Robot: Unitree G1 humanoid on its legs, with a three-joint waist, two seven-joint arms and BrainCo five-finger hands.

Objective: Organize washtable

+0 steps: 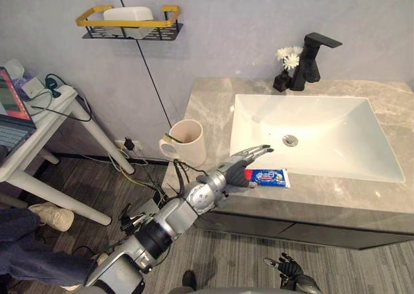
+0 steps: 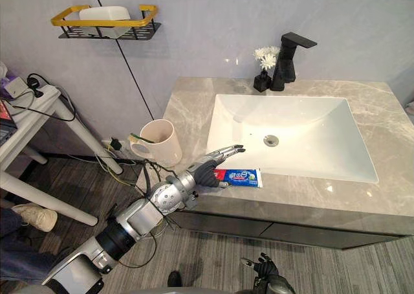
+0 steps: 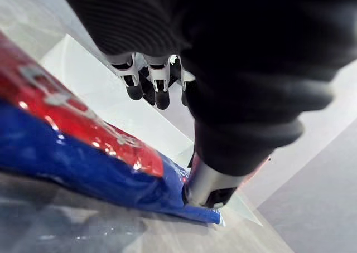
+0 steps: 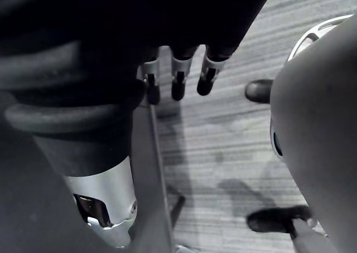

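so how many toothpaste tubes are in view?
1. The tube lies flat on the counter in front of the sink, with the left hand on it. The cup's inside is partly hidden, so another could be there.

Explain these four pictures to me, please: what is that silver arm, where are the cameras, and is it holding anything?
That is the arm of a humanoid robot. The two wide pictures come from cameras in its head, looking down at a grey washtable. On it are a white sink, a black faucet, white flowers and, near the left edge, a beige mug. A red and blue toothpaste tube lies along the front edge.

The left robot hand reaches over the tube with its fingers straight and its thumb at the tube's edge. It has not closed round the tube, so nothing is held.

The two close-up pictures come from cameras on the wrists. One looks along the left hand at the tube. The other looks along the right robot hand, which hangs open low down, near the floor.
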